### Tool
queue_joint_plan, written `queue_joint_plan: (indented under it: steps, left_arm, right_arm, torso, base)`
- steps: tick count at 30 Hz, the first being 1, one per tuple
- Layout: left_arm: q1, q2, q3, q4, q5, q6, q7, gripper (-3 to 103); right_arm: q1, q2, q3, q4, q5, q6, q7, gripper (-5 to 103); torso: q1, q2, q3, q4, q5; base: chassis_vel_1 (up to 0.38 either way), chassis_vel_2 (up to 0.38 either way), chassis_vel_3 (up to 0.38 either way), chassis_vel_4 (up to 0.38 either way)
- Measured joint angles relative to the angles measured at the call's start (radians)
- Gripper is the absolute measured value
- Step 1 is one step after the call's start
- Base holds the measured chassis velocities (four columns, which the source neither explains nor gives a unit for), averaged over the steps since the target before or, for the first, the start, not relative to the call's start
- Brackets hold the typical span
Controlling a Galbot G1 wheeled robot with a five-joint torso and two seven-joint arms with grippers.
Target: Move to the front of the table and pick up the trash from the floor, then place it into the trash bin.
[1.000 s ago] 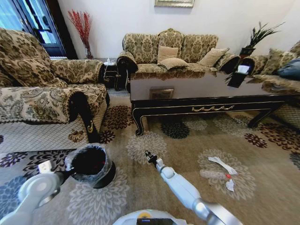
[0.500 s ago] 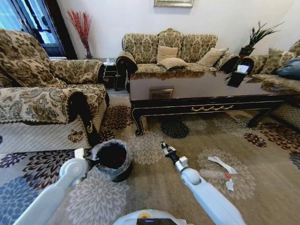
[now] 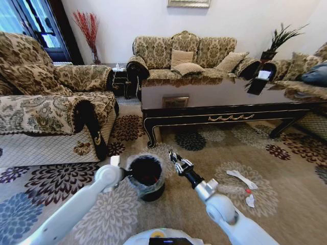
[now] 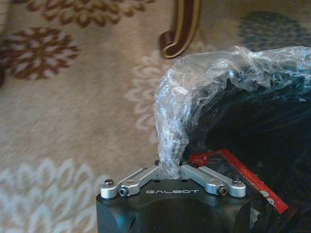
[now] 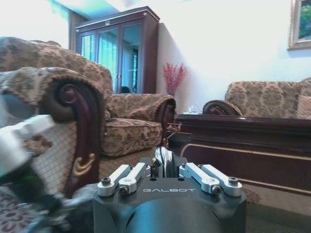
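Observation:
The trash bin (image 3: 146,179), black with a crinkled clear bag (image 4: 214,82) over its rim, stands on the carpet before the table's (image 3: 219,96) left leg. My left gripper (image 3: 125,174) is shut on the bin's rim and bag (image 4: 170,167). A red wrapper (image 4: 228,171) lies inside the bin. My right gripper (image 3: 174,158) hovers just right of the bin, raised and pointing toward the table, its fingers (image 5: 164,164) nearly shut. The trash lies on the carpet to the right: a white paper strip (image 3: 242,178), a clear bottle (image 3: 232,190) with a red cap, a white scrap (image 3: 251,201).
A patterned armchair (image 3: 56,109) stands close on the left, its dark wooden arm (image 5: 80,121) near the bin. A sofa (image 3: 186,56) sits behind the table, and another seat (image 3: 306,76) to the right. The table's curved leg (image 4: 182,29) is just beyond the bin.
My left arm has swung the bin to the right across the carpet, toward the table's left leg. The right gripper has drawn up and now sits beside the bin's rim.

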Motion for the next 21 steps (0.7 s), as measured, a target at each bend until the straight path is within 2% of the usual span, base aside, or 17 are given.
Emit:
queue_joint_plan:
  steps: [7, 12, 18, 19, 20, 21]
  left_arm:
    - [-0.104, -0.053, 0.146, 0.036, -0.009, 0.000, -0.006, 0]
    - [-0.141, -0.096, 0.205, 0.033, -0.021, 0.000, -0.014, 0]
    - [-0.150, -0.114, 0.210, 0.020, -0.024, 0.000, -0.015, 0]
    - [-0.149, -0.112, 0.206, 0.018, -0.025, 0.000, -0.015, 0]
    - [-0.147, -0.108, 0.203, 0.017, -0.025, 0.000, -0.015, 0]
    - [-0.144, -0.098, 0.196, 0.015, -0.025, 0.000, -0.016, 0]
  right_arm:
    - [-0.047, 0.007, -0.002, 0.019, -0.070, 0.011, -0.023, 20]
    - [-0.063, 0.021, 0.001, 0.001, -0.105, 0.013, -0.025, 20]
    - [-0.087, 0.045, 0.018, -0.033, -0.138, 0.029, -0.014, 19]
    - [-0.085, 0.048, 0.018, -0.040, -0.145, 0.032, -0.010, 24]
    - [-0.083, 0.050, 0.017, -0.046, -0.149, 0.035, -0.009, 24]
    - [-0.080, 0.053, 0.015, -0.051, -0.154, 0.040, -0.008, 35]
  torso:
    - [0.000, 0.000, 0.000, 0.0002, 0.0002]
    - [0.000, 0.000, 0.000, 0.0001, 0.0002]
    - [0.000, 0.000, 0.000, -0.0001, 0.0001]
    - [0.000, 0.000, 0.000, -0.0001, 0.0000]
    - [0.000, 0.000, 0.000, -0.0001, 0.0001]
    - [0.000, 0.000, 0.000, 0.0002, 0.0001]
  base:
    - [0.000, 0.000, 0.000, 0.000]
    - [0.000, 0.000, 0.000, 0.000]
    - [0.000, 0.000, 0.000, 0.000]
    - [0.000, 0.000, 0.000, 0.000]
    - [0.000, 0.000, 0.000, 0.000]
    - [0.000, 0.000, 0.000, 0.000]
